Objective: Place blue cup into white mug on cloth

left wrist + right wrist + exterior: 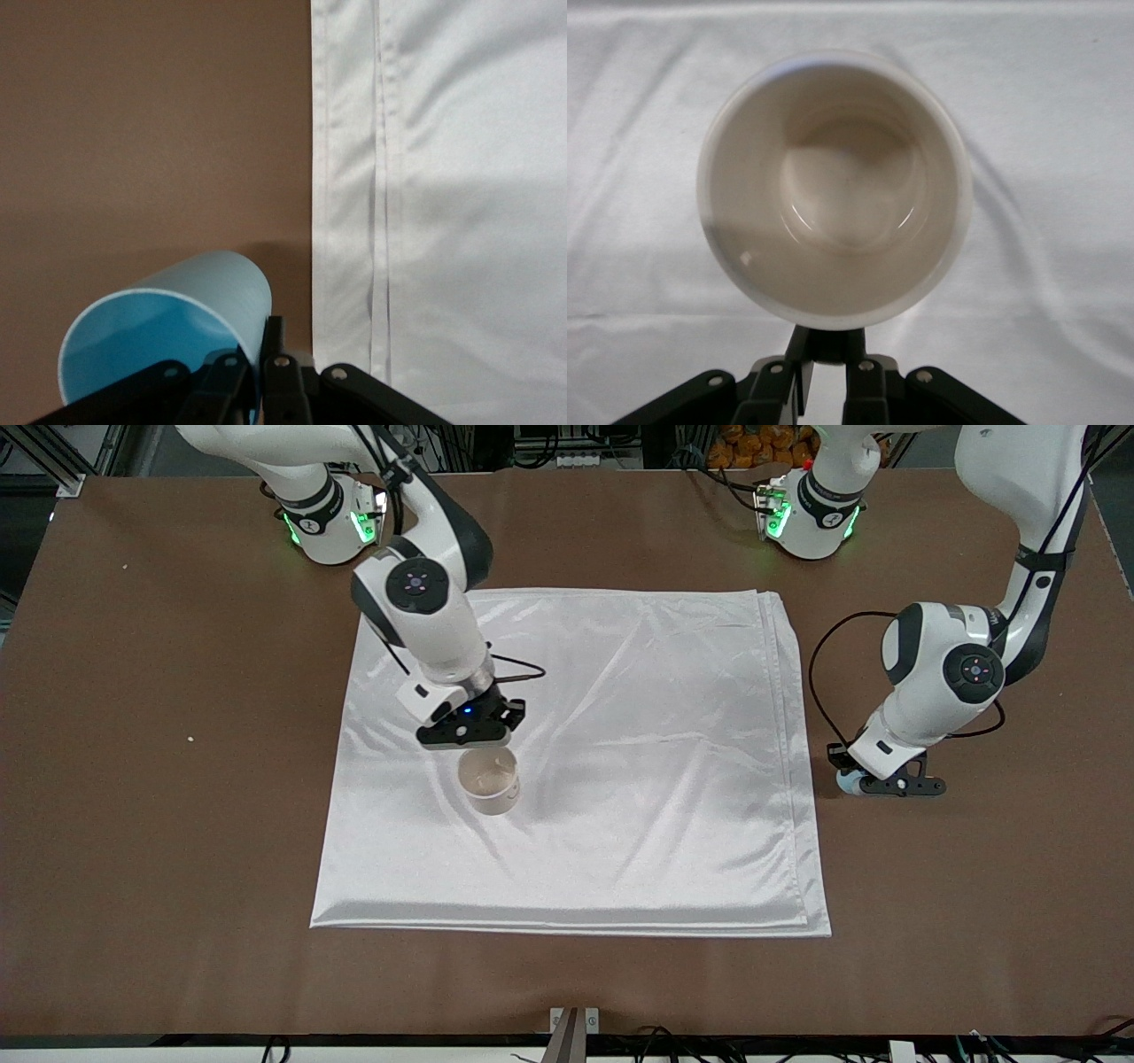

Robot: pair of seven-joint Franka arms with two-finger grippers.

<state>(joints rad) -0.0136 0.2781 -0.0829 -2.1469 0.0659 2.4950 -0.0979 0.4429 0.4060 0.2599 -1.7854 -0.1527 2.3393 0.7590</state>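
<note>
Cloth first, in the front view: a large shiny white satin cloth (620, 779), folded in layers, covers the middle of the brown table (177, 824). Above it, at about eight o'clock from the cloth's centre, hangs the small cream ceramic mug (488, 779), mouth up. The right gripper (474, 735) sits at the mug's twelve o'clock. The left gripper (873, 784) is low over bare table just off the cloth's three o'clock edge, with the small light-blue handleless cup (846, 781) at its fingers. From that cup the mug lies at roughly nine o'clock, well apart; the left arm already has the cup, so the carry is its job.

The left wrist view shows the left gripper (261, 376) narrowed on the cup's (168, 336) wall, the bright blue inside facing the camera, the cloth's layered edge (354, 221) just beside it.

The right wrist view shows the right gripper (826, 376) pinched narrow at the mug's (833, 186) side; the mug is empty.
</note>
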